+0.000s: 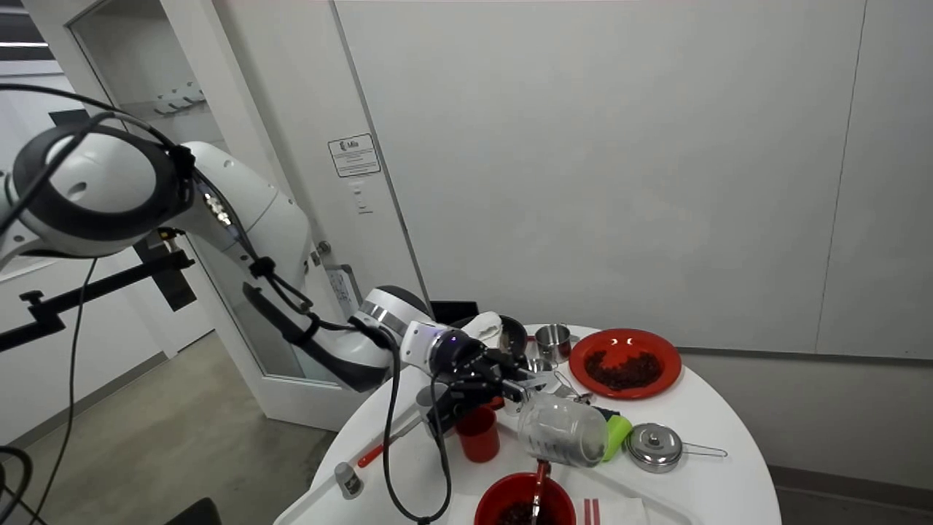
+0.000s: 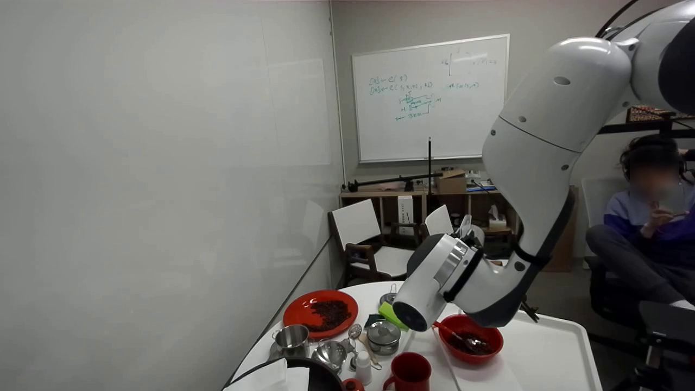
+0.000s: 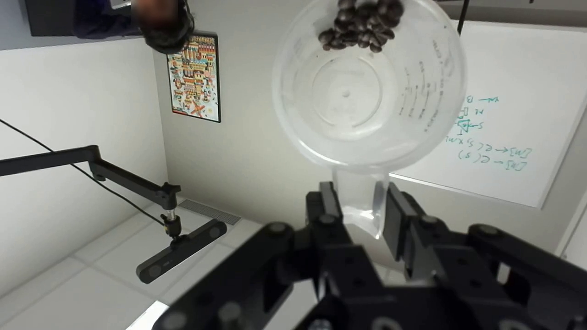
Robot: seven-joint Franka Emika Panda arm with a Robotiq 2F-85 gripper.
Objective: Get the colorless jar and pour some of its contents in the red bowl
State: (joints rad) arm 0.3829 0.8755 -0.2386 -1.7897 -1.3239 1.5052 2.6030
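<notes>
Clear and colourless, the round jar with printed measuring marks (image 3: 362, 101) shows in the wrist view, its see-through handle (image 3: 361, 183) clenched between the fingers (image 3: 331, 201) of the black two-finger gripper (image 3: 361, 204). Dark brown beans (image 3: 362, 27) lie heaped against one side of its inner wall.

In an exterior view the jar hangs tipped over the white table (image 1: 711, 408), near a round red bowl (image 1: 497, 496) with a red-handled metal spoon (image 1: 541, 478) in it; whether it is right above the bowl, I cannot tell.

In an exterior view that bowl and a flat red plate (image 2: 296, 312) both bear dark grains (image 2: 332, 314).
</notes>
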